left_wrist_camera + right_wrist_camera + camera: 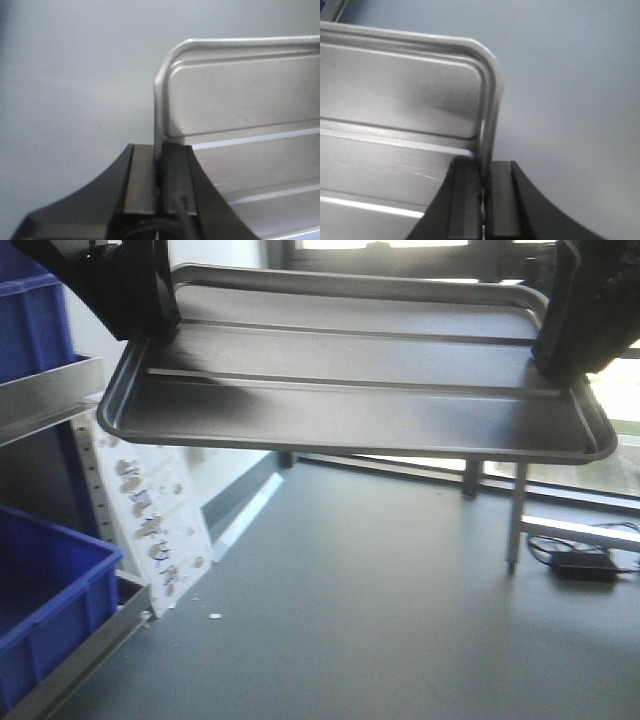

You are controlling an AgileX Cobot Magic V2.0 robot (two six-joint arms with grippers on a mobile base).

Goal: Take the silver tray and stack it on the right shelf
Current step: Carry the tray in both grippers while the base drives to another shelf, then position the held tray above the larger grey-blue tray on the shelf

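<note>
Smooth dull grey floor (380,630) throughout. At left, a low deep blue plastic crate (45,590) and a grey metal rack ledge (50,390) above. Tilted white printed cardboard panel (150,520) beside the pale wall (228,252). Glaring overexposed windows (380,244) behind. At right, slim grey metal table legs (515,520) and a black power brick (583,566) on the floor.

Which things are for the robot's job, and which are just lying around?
For the job:
silver tray
left gripper, clamped on its rim
right gripper, clamped on its rim

Just lying about:
blue bins
white patterned board
black power brick on the floor
</note>
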